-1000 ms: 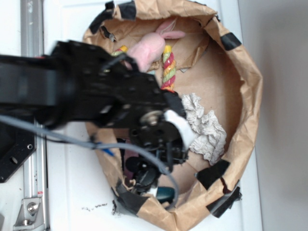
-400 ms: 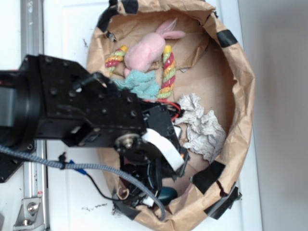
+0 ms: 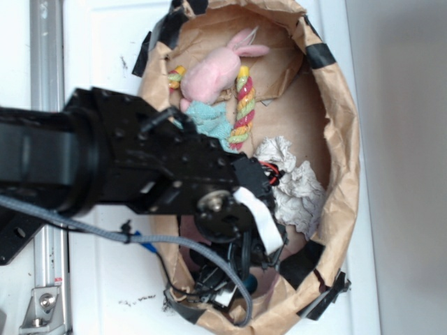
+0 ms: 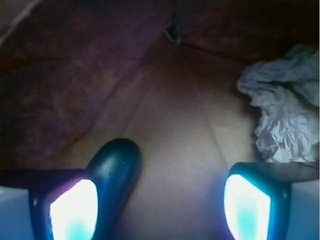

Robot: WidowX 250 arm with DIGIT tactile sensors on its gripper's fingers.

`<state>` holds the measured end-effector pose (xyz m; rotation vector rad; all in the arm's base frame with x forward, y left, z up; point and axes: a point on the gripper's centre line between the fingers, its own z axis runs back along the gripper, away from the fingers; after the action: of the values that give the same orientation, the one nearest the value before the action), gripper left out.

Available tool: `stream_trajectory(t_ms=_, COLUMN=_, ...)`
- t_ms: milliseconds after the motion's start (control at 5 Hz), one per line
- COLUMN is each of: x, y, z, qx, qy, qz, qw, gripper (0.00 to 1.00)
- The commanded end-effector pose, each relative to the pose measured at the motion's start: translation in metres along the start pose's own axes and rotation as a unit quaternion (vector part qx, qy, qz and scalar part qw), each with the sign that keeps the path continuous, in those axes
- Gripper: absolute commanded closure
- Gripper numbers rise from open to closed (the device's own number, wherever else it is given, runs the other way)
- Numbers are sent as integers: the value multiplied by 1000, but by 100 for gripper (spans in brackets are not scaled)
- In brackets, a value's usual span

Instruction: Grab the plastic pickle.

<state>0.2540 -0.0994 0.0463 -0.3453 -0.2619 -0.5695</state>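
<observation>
Glossy dark teal-green plastic pickle (image 4: 114, 167) touches the left finger (image 4: 70, 210) of the wide-open, empty gripper (image 4: 160, 210); closing may nudge it aside

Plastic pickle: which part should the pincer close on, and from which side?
Grip the plastic pickle across its narrow width, mid-body rather than the rounded end, which would likely slip. In the wrist view it lies flat on the paper floor beside one fingertip, not between them. The open pincer should shift toward that side, then descend from above.
</observation>
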Motion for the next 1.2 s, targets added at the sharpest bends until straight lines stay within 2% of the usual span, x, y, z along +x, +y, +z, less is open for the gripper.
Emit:
stream_trajectory(t_ms=0, x=6, y=-15, z=-28, qx=79, qy=57, qz=-33, qw=995, gripper=0)
stream_trajectory(t_ms=200, x=8, y=-3, z=-38, qx=153, qy=90, qz=-9, qw=984, gripper=0)
stream_trajectory(t_ms=400, x=8, y=27, z=-20, qx=155, qy=75, qz=34, qw=984, gripper=0)
stream_trajectory(t_ms=600, x=5, y=57, z=3, qx=125, qy=55, qz=84, qw=987, gripper=0)
stream_trajectory(t_ms=800, x=-3, y=78, z=26, qx=105, qy=36, qz=130, qw=985, gripper=0)
stream_trajectory(t_ms=1000, x=-9, y=84, z=46, qx=91, qy=14, qz=156, qw=983, gripper=0)
